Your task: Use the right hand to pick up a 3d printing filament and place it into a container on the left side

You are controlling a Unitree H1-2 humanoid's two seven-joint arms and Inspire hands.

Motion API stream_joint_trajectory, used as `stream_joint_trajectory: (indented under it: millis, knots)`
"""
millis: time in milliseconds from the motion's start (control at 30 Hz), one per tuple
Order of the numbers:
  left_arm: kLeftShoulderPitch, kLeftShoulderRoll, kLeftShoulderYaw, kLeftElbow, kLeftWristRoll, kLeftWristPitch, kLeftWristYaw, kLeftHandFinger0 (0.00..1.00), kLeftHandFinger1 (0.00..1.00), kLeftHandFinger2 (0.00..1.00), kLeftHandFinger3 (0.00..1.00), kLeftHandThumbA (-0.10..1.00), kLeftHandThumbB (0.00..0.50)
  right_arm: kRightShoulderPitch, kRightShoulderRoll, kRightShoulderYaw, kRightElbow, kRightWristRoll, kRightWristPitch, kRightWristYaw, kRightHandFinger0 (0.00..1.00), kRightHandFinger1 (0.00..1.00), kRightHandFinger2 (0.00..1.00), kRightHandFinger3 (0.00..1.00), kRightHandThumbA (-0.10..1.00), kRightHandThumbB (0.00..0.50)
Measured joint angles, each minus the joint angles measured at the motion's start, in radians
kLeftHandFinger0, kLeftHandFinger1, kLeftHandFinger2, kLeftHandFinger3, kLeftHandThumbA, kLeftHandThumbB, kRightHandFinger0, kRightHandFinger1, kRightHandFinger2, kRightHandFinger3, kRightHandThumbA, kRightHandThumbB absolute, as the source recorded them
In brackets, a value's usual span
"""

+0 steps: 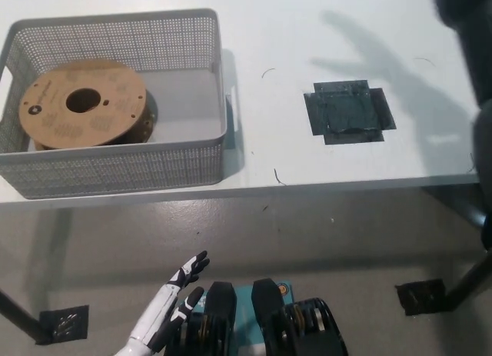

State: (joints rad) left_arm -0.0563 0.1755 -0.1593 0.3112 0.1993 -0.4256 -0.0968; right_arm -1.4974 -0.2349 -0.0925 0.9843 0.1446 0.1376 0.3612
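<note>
Head view, nearest: left hand [175,298] low beside the body, fingers spread, holding nothing
Right hand: out of sight; its state can't be told
Mesh container [115,170]: on the table's left
Filament spool [83,104]: flat inside it
Risk: little; a careless arm swing could knock the container

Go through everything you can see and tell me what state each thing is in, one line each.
Filament spool: lying flat inside the basket, at its left, released.
Mesh basket: upright on the table's left side, holding the spool.
Black tape patch: flat on the table, bare.
Left hand: resting low below the table edge, open, holding nothing.
Right hand: out of view; only part of the black arm shows at the right edge.
</note>
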Motion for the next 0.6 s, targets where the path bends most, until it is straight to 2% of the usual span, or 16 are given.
stream_joint_trajectory:
  millis: [100,167,367,467,500,533,567,600]
  knots:
    - [0.000,0.000,0.000,0.005,0.000,0.000,0.000,1.00,1.00,1.00,1.00,1.00,0.362,0.097,-0.028,0.002,-0.123,0.000,0.022,0.010,1.00,1.00,1.00,1.00,1.00,0.427]
    - [0.000,0.000,0.000,0.009,0.000,0.001,0.000,1.00,1.00,1.00,1.00,1.00,0.361,0.148,-0.037,0.003,-0.176,-0.001,0.034,0.012,1.00,1.00,1.00,1.00,1.00,0.389]
    - [0.000,0.000,0.000,0.018,0.001,0.003,0.000,1.00,1.00,1.00,1.00,1.00,0.350,0.350,-0.041,0.003,-0.383,-0.001,0.064,0.015,1.00,1.00,1.00,1.00,1.00,0.339]
    - [0.000,0.000,0.000,0.020,0.001,0.003,0.000,1.00,1.00,1.00,1.00,1.00,0.367,0.467,-0.041,0.003,-0.486,-0.001,0.073,0.015,1.00,1.00,1.00,1.00,1.00,0.375]
    - [0.000,0.000,0.000,0.020,0.001,0.003,0.000,1.00,1.00,1.00,1.00,1.00,0.369,0.501,-0.041,0.003,-0.515,0.000,0.075,0.015,1.00,1.00,1.00,1.00,1.00,0.369]
    - [0.000,0.000,0.000,0.020,0.001,0.003,0.000,1.00,1.00,1.00,1.00,1.00,0.369,0.529,-0.041,0.003,-0.537,0.000,0.077,0.015,1.00,1.00,1.00,1.00,1.00,0.402]
    - [0.000,-0.001,0.000,0.021,0.001,0.003,0.000,1.00,1.00,1.00,1.00,1.00,0.369,0.575,-0.040,0.003,-0.575,-0.001,0.078,0.014,1.00,1.00,1.00,1.00,1.00,0.410]
    - [0.000,-0.001,0.000,0.021,0.001,0.003,0.000,1.00,1.00,1.00,1.00,1.00,0.369,0.599,-0.040,0.003,-0.594,-0.001,0.078,0.014,1.00,1.00,1.00,1.00,1.00,0.399]
